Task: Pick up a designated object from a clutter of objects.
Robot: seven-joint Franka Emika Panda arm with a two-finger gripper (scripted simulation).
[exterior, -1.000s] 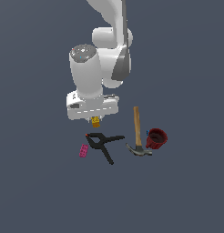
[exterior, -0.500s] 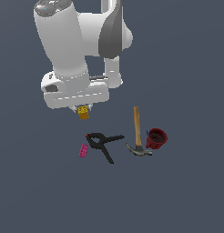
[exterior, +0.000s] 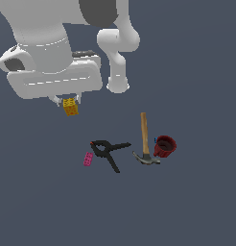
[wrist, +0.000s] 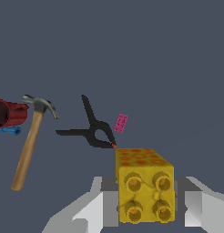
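My gripper point(exterior: 68, 100) is shut on the tiny yellow-orange studded block point(exterior: 70, 107) and holds it high above the surface, toward the exterior view's left. In the wrist view the block point(wrist: 144, 183) sits between the two grey fingers point(wrist: 107, 202), round studs facing the camera. Below lie the black spring clamp point(exterior: 108, 151), the wooden-handled claw hammer point(exterior: 145, 139), the dark red mug point(exterior: 165, 146) and the small pink brick point(exterior: 88, 159). The wrist view also shows the clamp point(wrist: 92, 128), hammer point(wrist: 30, 139), mug point(wrist: 7, 113) and pink brick point(wrist: 121, 123).
The white arm and its wide hand point(exterior: 53, 62) fill the upper left of the exterior view. A small blue piece point(wrist: 10, 131) lies beside the mug. The surface is plain dark grey.
The arm has risen toward the camera and to the exterior view's left, carrying the yellow block higher above the clutter. The clutter has not moved.
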